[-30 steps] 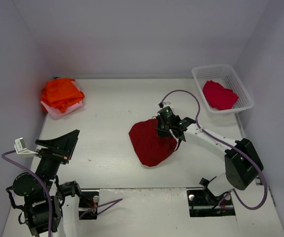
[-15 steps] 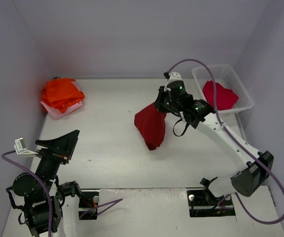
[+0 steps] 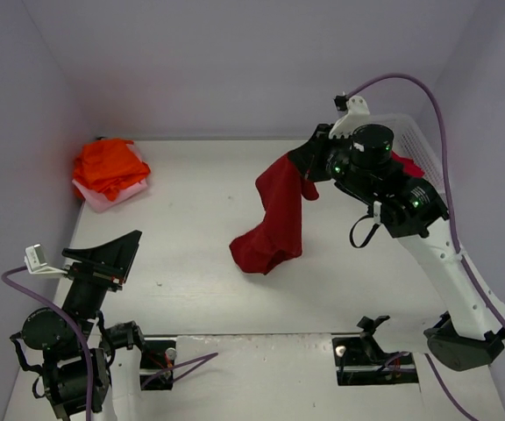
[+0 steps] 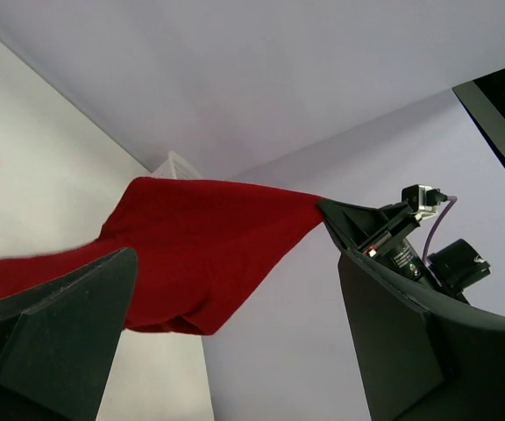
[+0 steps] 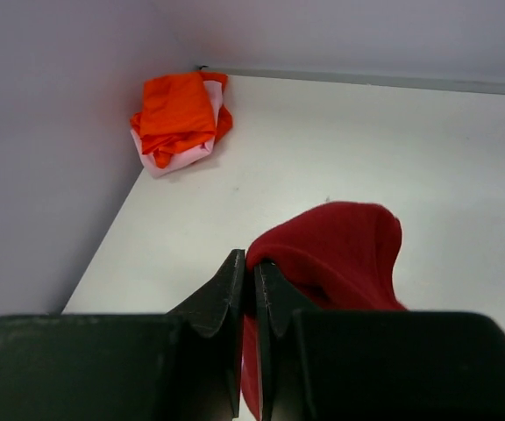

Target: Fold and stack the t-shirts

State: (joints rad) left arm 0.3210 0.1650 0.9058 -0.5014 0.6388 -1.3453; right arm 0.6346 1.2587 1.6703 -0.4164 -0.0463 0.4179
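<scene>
My right gripper point(image 3: 308, 166) point(image 5: 252, 276) is shut on a dark red t-shirt point(image 3: 274, 219) point(image 5: 340, 250), held high above the table's middle. The cloth hangs down from the jaws and its lower end point(image 3: 252, 253) rests on the table. In the left wrist view the same dark red t-shirt point(image 4: 191, 250) stretches across the frame. My left gripper point(image 3: 103, 256) point(image 4: 235, 351) stands wide open at the near left, nothing between its fingers. Orange t-shirts point(image 3: 108, 167) point(image 5: 178, 110) lie on a pale pink one point(image 3: 103, 197) in the far left corner. A crimson t-shirt point(image 3: 408, 165) peeks out behind my right arm.
The white lattice basket point(image 3: 410, 132) sits at the far right, mostly hidden by my right arm. Walls close the table on the left, back and right. Cables point(image 3: 410, 83) loop over the right arm.
My right arm has risen straight up, lifting the dark red t-shirt off the table until only its lower end touches. The left arm has not moved.
</scene>
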